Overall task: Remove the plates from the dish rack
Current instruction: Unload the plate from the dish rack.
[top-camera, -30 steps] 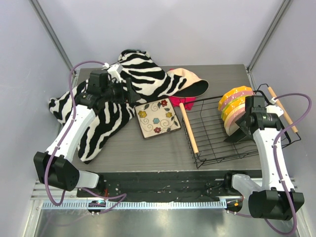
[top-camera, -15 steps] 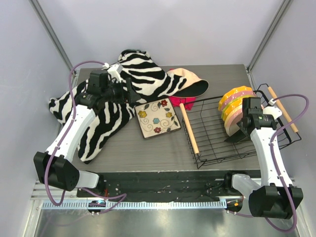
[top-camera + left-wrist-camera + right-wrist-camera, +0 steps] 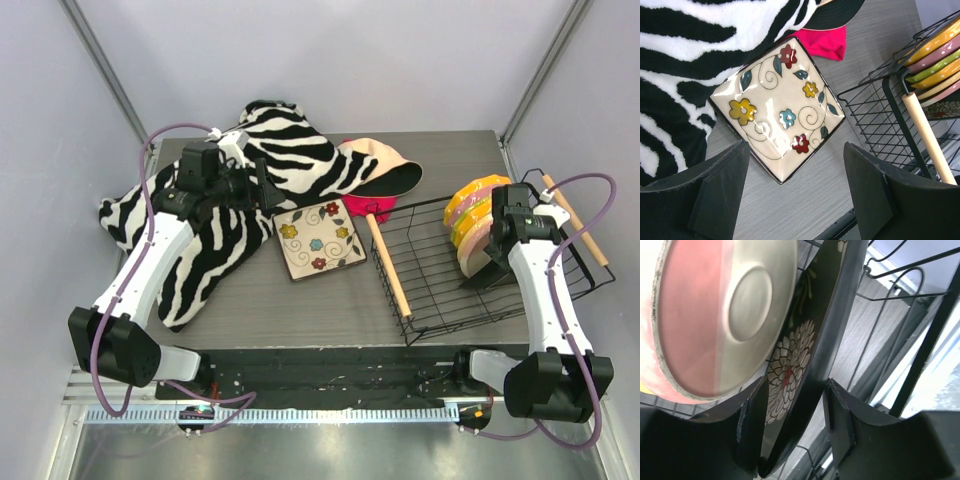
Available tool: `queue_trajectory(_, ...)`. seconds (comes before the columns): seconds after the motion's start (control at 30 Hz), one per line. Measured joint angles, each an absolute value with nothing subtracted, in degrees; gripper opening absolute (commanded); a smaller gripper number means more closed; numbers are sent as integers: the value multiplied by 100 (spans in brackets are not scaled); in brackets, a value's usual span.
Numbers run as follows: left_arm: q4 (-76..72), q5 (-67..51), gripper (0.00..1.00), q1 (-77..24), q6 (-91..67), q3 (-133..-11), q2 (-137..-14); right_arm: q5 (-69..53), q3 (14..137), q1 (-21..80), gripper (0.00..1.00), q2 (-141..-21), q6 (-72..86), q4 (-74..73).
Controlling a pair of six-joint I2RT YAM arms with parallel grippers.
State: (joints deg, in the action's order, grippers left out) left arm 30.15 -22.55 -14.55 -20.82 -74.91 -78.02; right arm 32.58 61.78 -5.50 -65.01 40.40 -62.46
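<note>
**Change from the earlier frame.** The right gripper has narrowed its jaws over the last second. The dish rack has slewed slightly on the table, and the near end of its wooden handle has moved toward the right arm.

**Right gripper.** Its two fingers are clamped on the rim of the dark square plate, one on each face. This plate stands on edge inside the rack and shows a white flower with a red centre. The round pink-cream plate stands just beside it, also in the rack.

**Left gripper.** The left gripper hangs with its jaws wide apart and holds nothing. It is above the cream square plate, which lies flat on the table just outside the rack, beside the wooden handle.

**Rack contents.** The other plates, orange, pink and yellow-green, stand on edge in a row toward the rack's far end.

**Surroundings.** A zebra cloth is spread from the left arm's side to near the rack's far left corner. A peach hat and a pink cloth lie just beyond the rack's far corner. The table is grey with a fine grain. Pale walls enclose it on three sides.
</note>
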Motion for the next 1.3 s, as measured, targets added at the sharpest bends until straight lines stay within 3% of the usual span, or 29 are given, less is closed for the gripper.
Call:
queue_trajectory(0.67, 2985, -2329, 80, -1455, -2095, -7443, -7773, 3472, 7620, -624, 1, -7091, 2904, -6801)
queue_trajectory(1.3, 2987, -2510, 80, -1455, -2121, -7443, -7776, 3111, 8141, -624, 1, -6956, 2366, -7205)
